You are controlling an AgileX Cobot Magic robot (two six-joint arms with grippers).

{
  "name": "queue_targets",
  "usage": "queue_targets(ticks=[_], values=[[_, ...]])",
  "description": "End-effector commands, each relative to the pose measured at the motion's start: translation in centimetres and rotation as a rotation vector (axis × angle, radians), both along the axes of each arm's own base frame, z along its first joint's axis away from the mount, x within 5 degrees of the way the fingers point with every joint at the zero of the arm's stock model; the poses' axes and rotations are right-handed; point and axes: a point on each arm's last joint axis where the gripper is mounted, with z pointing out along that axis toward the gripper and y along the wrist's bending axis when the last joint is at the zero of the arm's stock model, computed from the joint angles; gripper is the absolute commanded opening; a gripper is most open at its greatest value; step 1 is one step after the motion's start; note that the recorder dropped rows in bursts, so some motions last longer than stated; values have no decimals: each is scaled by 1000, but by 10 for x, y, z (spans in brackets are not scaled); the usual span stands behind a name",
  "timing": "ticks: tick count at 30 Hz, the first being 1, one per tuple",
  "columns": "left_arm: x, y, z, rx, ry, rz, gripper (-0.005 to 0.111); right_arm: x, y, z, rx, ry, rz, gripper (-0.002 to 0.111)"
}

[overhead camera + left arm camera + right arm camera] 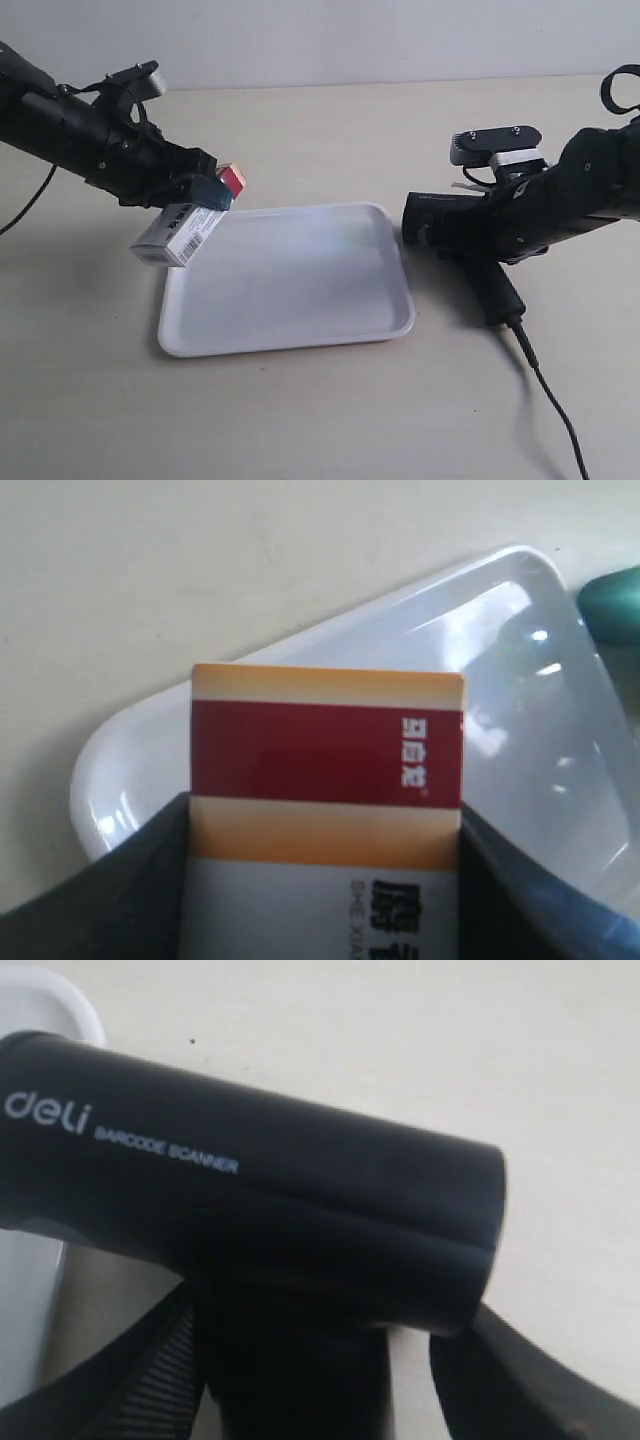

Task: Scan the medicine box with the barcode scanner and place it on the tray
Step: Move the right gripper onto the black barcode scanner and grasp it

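Observation:
The medicine box hangs tilted above the left rim of the white tray, barcode side facing the front, and my left gripper is shut on it near its red and orange end. In the left wrist view the box sits between both dark fingers, over the tray's corner. Just right of the tray, my right gripper is shut on the black barcode scanner, its head turned toward the tray. The right wrist view shows the scanner with the fingers flanking its handle.
The scanner's black cable trails over the beige table toward the front right. A corner of the tray shows beside the scanner head. A blurred teal shape lies past the tray's far rim.

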Motion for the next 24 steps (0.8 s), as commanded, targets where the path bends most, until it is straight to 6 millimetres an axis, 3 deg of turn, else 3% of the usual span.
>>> queue_targets(ticks=[1,2,5,8,14,20,24], values=[[1,-2,-6,15,-1,5,2,-8,0,41,28,-37,55,0],[1,-3,-5,25,-4,13,2,-12,0,54,39,-55,71,0],[2,-9,-2,83,-8,15,2,-24,10,64,26,-67,153,0],[2,-17,1,172,-9,34,2,-33,26,64,13,-74,226,0],[-2,-32,4,344,-38,87,2,-43,35,62,-27,-54,237,0],[-4,-41,8,362,-48,78,2,-51,41,61,-99,-58,201,0],[-4,-41,8,367,-52,74,2,-49,33,61,-198,-89,154,0]])
